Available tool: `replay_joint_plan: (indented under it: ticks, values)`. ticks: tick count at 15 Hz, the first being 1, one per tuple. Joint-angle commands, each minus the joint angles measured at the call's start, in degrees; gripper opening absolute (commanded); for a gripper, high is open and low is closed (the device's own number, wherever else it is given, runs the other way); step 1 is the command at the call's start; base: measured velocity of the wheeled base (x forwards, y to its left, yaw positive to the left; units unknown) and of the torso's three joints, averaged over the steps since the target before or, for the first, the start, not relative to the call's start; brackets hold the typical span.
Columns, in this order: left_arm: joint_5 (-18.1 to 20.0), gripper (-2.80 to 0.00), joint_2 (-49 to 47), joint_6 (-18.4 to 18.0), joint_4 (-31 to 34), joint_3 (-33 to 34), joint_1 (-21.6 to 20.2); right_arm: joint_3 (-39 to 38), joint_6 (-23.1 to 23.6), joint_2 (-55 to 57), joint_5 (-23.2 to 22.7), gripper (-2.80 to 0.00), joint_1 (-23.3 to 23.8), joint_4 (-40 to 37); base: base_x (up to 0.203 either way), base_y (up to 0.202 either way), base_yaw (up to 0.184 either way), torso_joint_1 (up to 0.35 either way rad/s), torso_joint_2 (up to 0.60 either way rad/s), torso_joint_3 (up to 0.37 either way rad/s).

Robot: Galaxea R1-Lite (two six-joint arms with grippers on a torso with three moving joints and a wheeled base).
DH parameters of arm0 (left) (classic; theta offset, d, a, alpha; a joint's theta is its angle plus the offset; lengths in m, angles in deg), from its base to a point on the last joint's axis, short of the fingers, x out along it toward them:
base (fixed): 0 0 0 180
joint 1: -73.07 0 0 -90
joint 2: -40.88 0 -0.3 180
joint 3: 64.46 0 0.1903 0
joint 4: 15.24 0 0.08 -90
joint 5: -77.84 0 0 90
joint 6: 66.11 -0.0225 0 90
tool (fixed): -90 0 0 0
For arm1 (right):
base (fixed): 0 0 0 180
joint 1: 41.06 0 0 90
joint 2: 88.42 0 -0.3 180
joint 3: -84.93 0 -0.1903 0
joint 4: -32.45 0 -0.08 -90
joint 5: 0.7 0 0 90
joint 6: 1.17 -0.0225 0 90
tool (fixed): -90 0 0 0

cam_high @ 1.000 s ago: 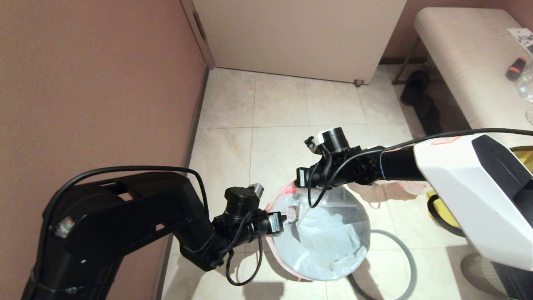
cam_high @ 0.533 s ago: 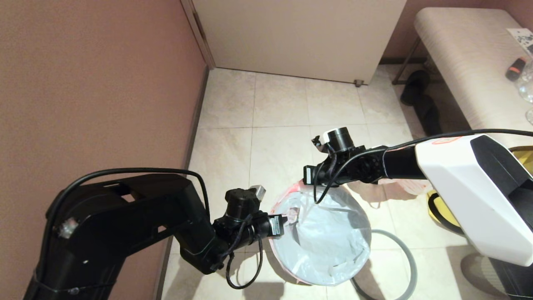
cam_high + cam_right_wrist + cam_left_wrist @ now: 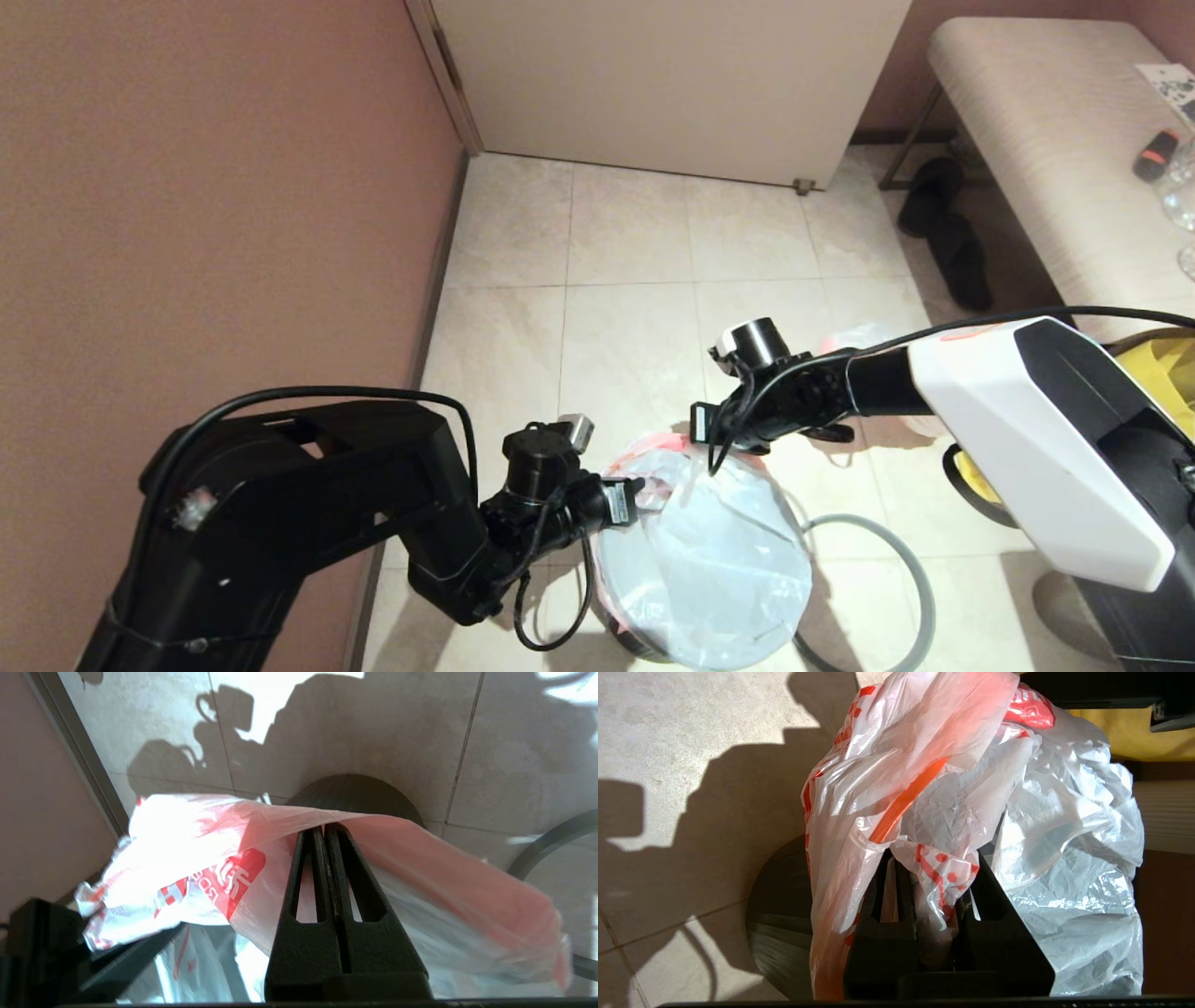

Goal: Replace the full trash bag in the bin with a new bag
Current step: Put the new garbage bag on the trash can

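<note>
The new bag, thin white film with an orange-pink lettered band, is spread over the mouth of the black bin. My left gripper is at the bin's left side, shut on a bunched piece of the bag's mouth. My right gripper is at the far side. Its fingers are shut, with the bag's band stretched over their tips. Below that band the bin shows dark. Behind the right arm, the full trash bag peeks out on the floor.
The grey hoop rim lies on the tiles right of the bin. A yellow fabric bag sits under my right arm. A brown wall runs close on the left. A bench and dark slippers are at the far right.
My right gripper has come down and towards me with the bag's mouth, drawing the film lower over the bin. The right arm's shift has uncovered the full trash bag behind it.
</note>
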Motion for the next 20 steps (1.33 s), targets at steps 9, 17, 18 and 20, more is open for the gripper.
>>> replay_joint_plan:
  ticks: [9,17,18,20]
  values:
    - [-0.40,-2.80,-0.67,0.17,-0.48,-0.19,-0.43,4.03,-0.80,-5.41,-0.16,-2.80,6.35,-0.10,0.000,0.000,0.000,0.000,0.00,0.000]
    - [-2.37,-2.80,4.98,-0.14,1.42,0.69,0.34,-12.73,-6.93,-20.92,3.73,-2.80,2.73,0.41,0.000,0.000,0.000,0.000,0.00,0.000]
    - [-3.20,-2.80,5.45,-0.18,1.36,0.69,0.41,-13.02,-6.17,-22.62,4.54,-2.80,2.64,0.36,0.000,0.000,0.000,0.000,0.00,0.000]
    - [-4.31,-2.80,4.62,-0.38,1.06,0.47,0.41,-15.78,-2.68,-24.15,5.54,-2.80,2.37,0.47,0.000,0.000,0.000,0.000,0.00,0.000]
